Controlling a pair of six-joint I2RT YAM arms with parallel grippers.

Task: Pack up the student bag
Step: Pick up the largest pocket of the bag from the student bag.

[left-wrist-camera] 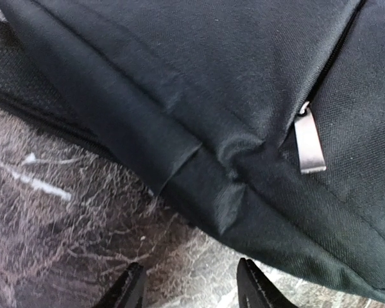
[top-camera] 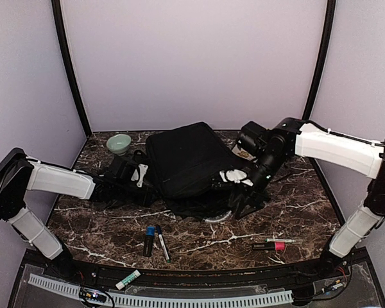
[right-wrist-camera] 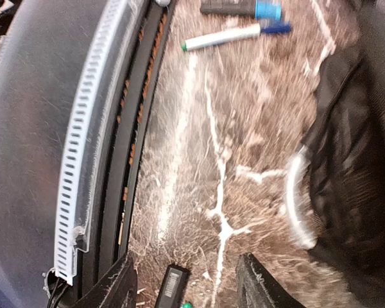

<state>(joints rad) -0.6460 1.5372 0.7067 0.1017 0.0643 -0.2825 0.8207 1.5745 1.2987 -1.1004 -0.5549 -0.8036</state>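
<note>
Marble worktop has the black bag lying flat toward the back, left hand and right hand both spread and empty by its edges, so I'd guess it's the opening step, and next somebody grabs that zipper pull.

Top cam looks down on the whole table; left wrist sits tight against the student bag; right wrist shares the front-edge markers.

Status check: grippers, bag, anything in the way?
Left gripper open, empty, at the student bag edge. Right gripper open, empty, over table. Markers loose out front.
</note>
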